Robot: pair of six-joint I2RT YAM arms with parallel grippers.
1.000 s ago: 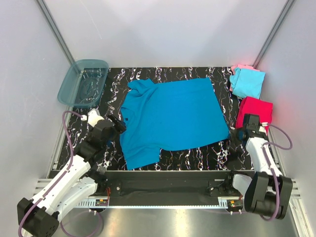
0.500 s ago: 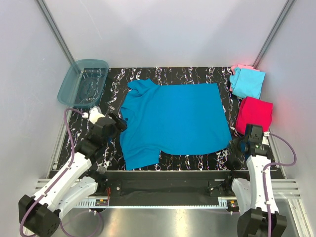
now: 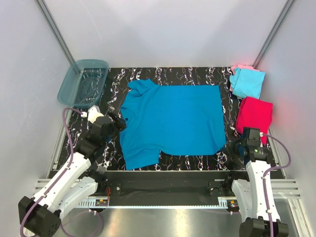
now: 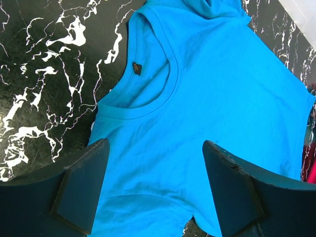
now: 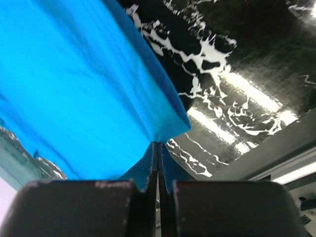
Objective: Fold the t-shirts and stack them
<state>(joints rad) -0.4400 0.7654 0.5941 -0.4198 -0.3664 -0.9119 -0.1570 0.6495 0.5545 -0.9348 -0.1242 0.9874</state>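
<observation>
Top external: four t-shirts [image 3: 170,118], one tub [image 3: 83,81].

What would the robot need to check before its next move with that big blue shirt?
1. Right gripper holds a corner: ok, it is shut on the near right corner of the teal-blue shirt.
2. Left gripper ready to grab: ok, it is open over the cloth just below the collar.
3. Left fingers touching the cloth: no, they are held above it.
4. Shirt spread flat: ok, though the far left sleeve looks slightly bunched.
5. Other shirts out of the way: ok, the red shirt and the cyan shirt lie apart from it along the right edge of the table.
</observation>
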